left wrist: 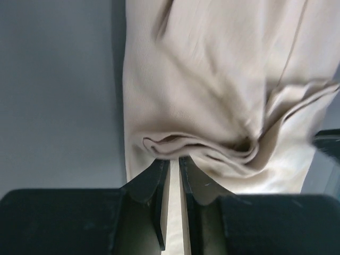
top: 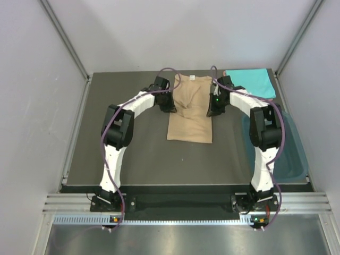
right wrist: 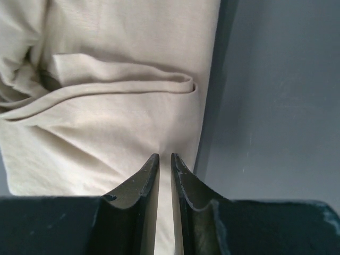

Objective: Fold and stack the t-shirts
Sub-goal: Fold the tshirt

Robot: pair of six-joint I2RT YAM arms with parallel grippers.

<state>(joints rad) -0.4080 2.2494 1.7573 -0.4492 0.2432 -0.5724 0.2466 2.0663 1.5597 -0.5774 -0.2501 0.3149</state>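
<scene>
The tan t-shirt (top: 189, 114) lies as a long strip, rumpled midway, at the tabletop's (top: 133, 154) far centre; the folded turquoise t-shirt (top: 254, 82) fills its far-right corner.

The tan t-shirt (top: 189, 109) is soft, matt, fine-knit cloth, and the turquoise t-shirt (top: 254, 82) is matt cloth too. The black jaws look like smooth hard plastic. The counter (top: 138, 154) is dark and matt. The teal tub (top: 291, 159) is slightly glossy plastic.

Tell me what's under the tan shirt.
Only the dark table shows around the tan shirt. The left gripper and right gripper are just over its side edges; anything beneath the cloth is covered.
</scene>
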